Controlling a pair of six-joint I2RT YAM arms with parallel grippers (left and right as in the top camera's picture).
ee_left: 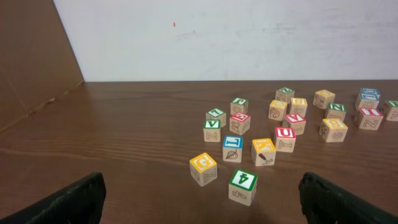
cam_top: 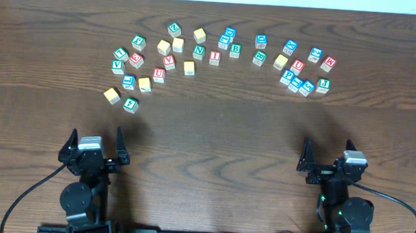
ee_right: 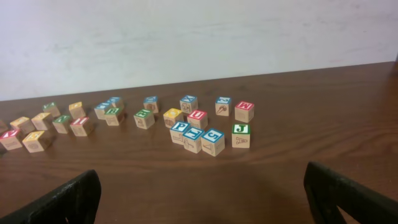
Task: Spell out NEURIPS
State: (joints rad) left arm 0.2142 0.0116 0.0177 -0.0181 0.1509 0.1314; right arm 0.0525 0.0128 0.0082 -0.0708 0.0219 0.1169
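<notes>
The lettered wooden cubes lie scattered in an arc across the far half of the table. A green N (cam_top: 198, 52) sits beside a red I (cam_top: 214, 58) near the middle. One red U (cam_top: 159, 75) is in the left cluster, and a second red U (cam_top: 297, 66) lies at the right above a blue P (cam_top: 287, 77). Other letters can be read too. My left gripper (cam_top: 96, 140) (ee_left: 200, 202) stands open near the front edge, well short of the cubes. Level with it, my right gripper (cam_top: 328, 160) (ee_right: 200, 190) is open too. Neither holds anything.
Closest to the left gripper are a yellow G cube (ee_left: 203, 164) and a green 4 cube (ee_left: 243, 181). A green J cube (ee_right: 241, 132) and a red V cube (cam_top: 169, 61) lie among the rest. A pale wall stands behind the table's far edge.
</notes>
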